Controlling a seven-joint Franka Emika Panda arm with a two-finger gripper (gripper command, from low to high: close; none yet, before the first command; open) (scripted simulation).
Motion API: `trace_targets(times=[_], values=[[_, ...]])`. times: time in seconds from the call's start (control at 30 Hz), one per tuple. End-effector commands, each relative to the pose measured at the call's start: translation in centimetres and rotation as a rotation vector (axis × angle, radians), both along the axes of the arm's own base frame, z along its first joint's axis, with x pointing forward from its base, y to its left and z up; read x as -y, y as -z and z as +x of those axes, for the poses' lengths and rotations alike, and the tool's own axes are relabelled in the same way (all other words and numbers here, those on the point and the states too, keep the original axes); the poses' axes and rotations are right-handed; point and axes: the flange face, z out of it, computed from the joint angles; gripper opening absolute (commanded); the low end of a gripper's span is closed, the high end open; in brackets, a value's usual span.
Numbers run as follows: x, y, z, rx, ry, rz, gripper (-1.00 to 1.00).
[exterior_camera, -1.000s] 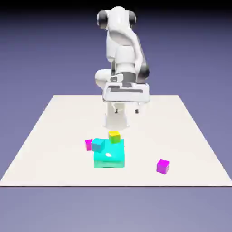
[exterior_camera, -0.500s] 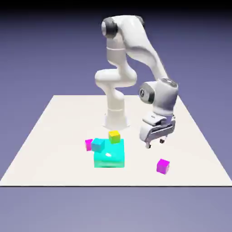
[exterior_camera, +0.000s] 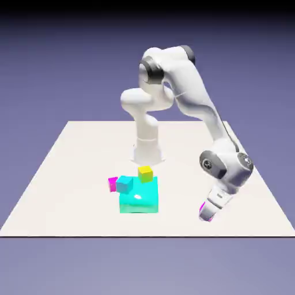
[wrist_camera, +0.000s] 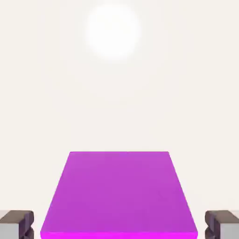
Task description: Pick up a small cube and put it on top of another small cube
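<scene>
The small magenta cube (wrist_camera: 119, 193) is sitting on the off-white table (exterior_camera: 75, 167) toward the exterior view's right, well apart from the other blocks; it is filling the lower hand view, lying between the two grey fingertips (wrist_camera: 16, 224). The white arm's gripper (exterior_camera: 206, 214) is reaching down over it, hiding most of it in the exterior view; a gap is showing on each side of the cube, so the jaws are standing apart, not clamped. Near the table's middle, a large cyan block (exterior_camera: 139, 197) is carrying a small yellow cube (exterior_camera: 145, 173); a small cyan cube (exterior_camera: 124, 184) and another magenta cube (exterior_camera: 112, 184) are sitting at its left edge.
</scene>
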Motion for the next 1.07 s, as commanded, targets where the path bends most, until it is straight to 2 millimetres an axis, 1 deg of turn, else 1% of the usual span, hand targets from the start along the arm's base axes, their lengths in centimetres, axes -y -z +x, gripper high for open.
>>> trace_targets(times=[0.0,0.07,0.17,0.23,0.37,0.43,0.53,0.7,0.73,0.77,0.9,0.93,0.97,1.0,1.03], values=[[-0.5,-2.1,0.5,0.002,0.0,-0.001,-1.0],[-1.6,-6.4,1.0,0.001,0.0,-0.001,-1.0],[4.1,-8.4,2.3,0.013,0.069,-0.052,-1.0],[8.0,-9.8,2.7,0.018,0.122,-0.078,-1.0],[15.8,-12.9,2.7,0.023,0.239,-0.105,-1.0],[19.5,-14.5,2.1,0.022,0.3,-0.105,-1.0],[24.8,-16.7,0.7,0.018,0.394,-0.089,-1.0],[32.5,-19.5,-3.2,0.003,0.55,-0.016,-1.0],[33.5,-19.8,-3.9,0.001,0.572,-0.001,-1.0],[33.5,-19.8,-3.9,0.001,0.572,-0.001,-1.0],[34.2,-13.9,-5.4,0.001,0.571,-0.001,-1.0],[34.3,-13.2,-5.6,0.001,0.572,-0.001,-1.0],[34.3,-13.2,-5.6,0.001,0.572,-0.001,1.0],[34.3,-13.2,-5.6,0.001,0.572,-0.001,1.0],[34.1,-14.6,-5.1,0.001,0.571,-0.001,1.0]])
